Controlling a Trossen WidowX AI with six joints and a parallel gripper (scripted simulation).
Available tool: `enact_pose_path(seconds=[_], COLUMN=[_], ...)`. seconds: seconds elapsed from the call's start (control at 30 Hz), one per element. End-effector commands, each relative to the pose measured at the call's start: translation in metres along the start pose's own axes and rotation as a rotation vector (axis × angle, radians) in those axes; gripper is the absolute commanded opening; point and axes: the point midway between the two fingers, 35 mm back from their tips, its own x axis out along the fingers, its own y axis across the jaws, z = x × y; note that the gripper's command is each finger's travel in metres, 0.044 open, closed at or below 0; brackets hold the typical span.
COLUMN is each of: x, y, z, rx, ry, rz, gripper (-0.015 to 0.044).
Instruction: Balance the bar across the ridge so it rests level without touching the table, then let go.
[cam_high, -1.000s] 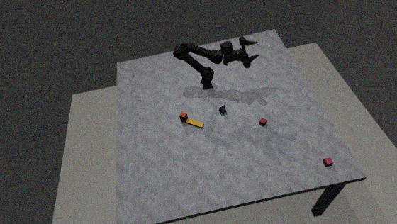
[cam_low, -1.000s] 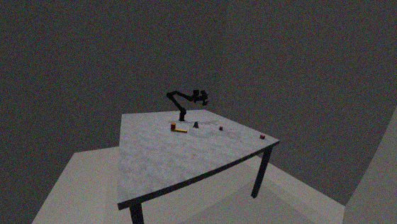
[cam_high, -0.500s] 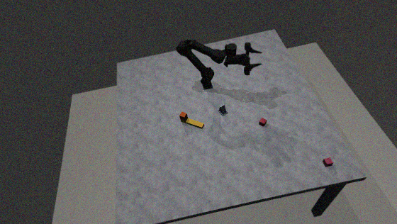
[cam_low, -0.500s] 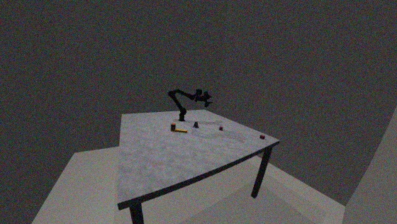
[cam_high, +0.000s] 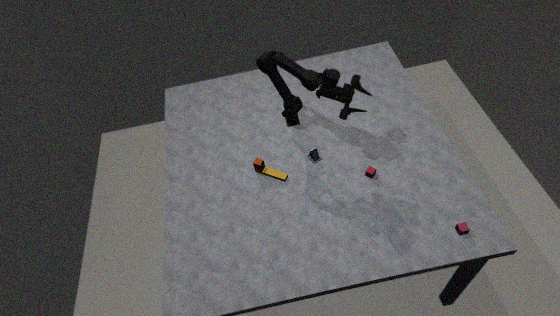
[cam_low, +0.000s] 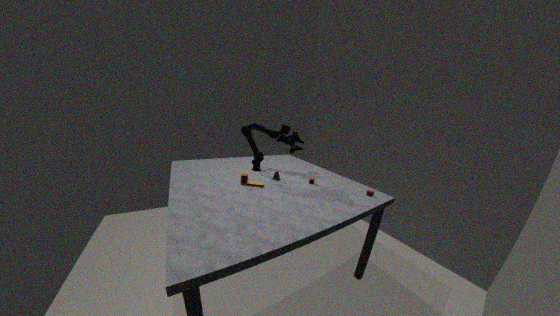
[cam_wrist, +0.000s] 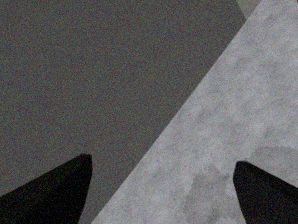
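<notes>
Nearest the top camera, at the table's (cam_high: 240, 260) right front corner, sits a small red cube (cam_high: 462, 228), well apart from everything else. Farther in, a second red cube (cam_high: 370, 171) rests right of centre.

The bar (cam_high: 274, 173) lies flat on the mottled grey surface, left of centre. It is a thin, flat yellow strip, and one end carries a squat orange block (cam_high: 258, 163) that stands taller than the strip, so the piece looks end-heavy. It points diagonally, the orange end toward the far left and the yellow end toward the near right.

Just right of the bar and slightly farther back stands the ridge (cam_high: 314, 155), a small dark wedge with a pale face, apart from the bar and not touching it.

Farthest back, the black arm (cam_high: 280, 80) rises from its base and reaches right. Its gripper (cam_high: 362, 101) hangs high above the table with fingers (cam_high: 359, 110) spread wide and nothing between them; in the wrist view the two dark fingertips frame only table top and dark background.
</notes>
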Motion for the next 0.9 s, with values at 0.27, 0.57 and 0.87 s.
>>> enact_pose_path(seconds=[0.27,0.57,0.87], x=[-0.003,-0.019,-0.044], y=[-0.064,-0.113,-0.16], z=[0.033,0.055,0.07], rx=[-0.168,-0.282,-0.36], ry=[0.025,0.094,0.193], rz=[-0.254,-0.434,-0.588], gripper=[0.0315,0.0315,0.0315])
